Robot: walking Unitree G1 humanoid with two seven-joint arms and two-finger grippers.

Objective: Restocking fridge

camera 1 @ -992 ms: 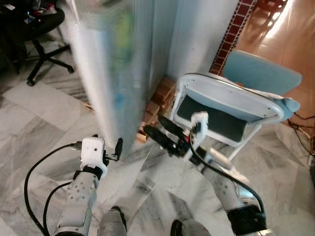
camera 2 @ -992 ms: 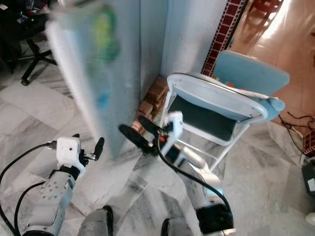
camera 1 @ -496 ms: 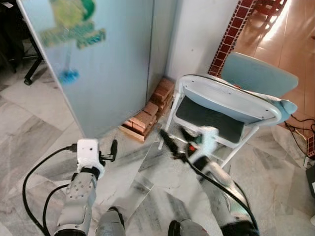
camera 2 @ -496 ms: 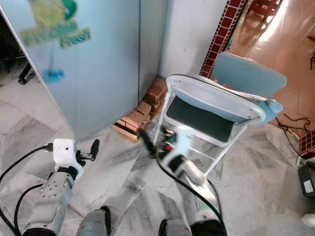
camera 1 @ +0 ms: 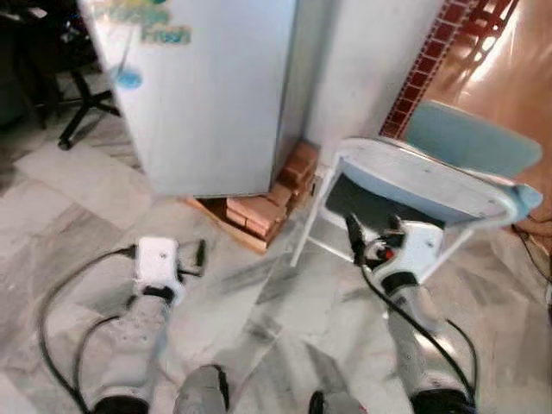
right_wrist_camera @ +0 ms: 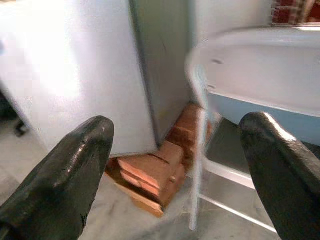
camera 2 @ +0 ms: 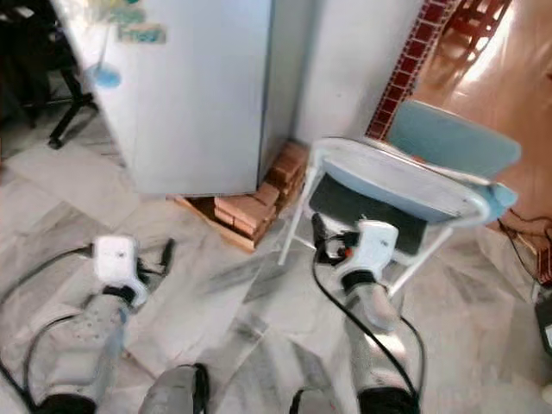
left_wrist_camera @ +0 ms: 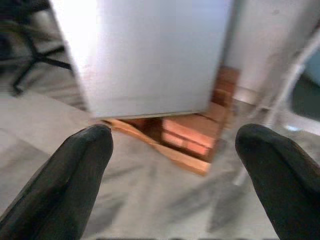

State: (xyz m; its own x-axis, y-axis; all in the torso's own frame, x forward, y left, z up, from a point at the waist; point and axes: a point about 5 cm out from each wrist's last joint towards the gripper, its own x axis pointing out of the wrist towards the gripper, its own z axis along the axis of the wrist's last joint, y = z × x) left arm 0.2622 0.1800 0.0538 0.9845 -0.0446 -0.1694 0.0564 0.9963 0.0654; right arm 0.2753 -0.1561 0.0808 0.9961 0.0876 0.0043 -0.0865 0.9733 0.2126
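Fridge [camera 1: 216,95] stands ahead and to the robot's left, door shut, pale grey-blue front with a blurred green-and-blue sticker [camera 1: 142,21] near the top corner of what shows. Its base sits on a stack of red bricks [camera 1: 263,207] laid on a wooden board [left_wrist_camera: 165,147], bricks poking out at the corner nearest the wall. White wall [camera 1: 371,60] just behind and to the right of the fridge, then a strip of red patterned tile [camera 1: 431,52].

Right of the bricks, a white folding chair [camera 1: 423,181] with a pale blue seat and back, dark panel under the seat, standing on the grey marble floor [camera 1: 259,302]. Orange-brown floor [camera 1: 517,78] further right behind the chair.

Left pincer [camera 1: 200,254] held low over the floor in front of the fridge, well apart from it; the left wrist view shows its fingers [left_wrist_camera: 75,170] spread wide, nothing between them, bricks and fridge base seen through the gap. Right pincer [camera 1: 354,233] is up in front of the chair's front edge, near it, touching or not can't be told; fingers [right_wrist_camera: 65,170] spread, empty, chair leg and bricks visible between them.

Black cables [camera 1: 60,302] trail from the left wrist. Office chair base [camera 1: 82,103], black, far left behind the fridge, somewhat blurred.
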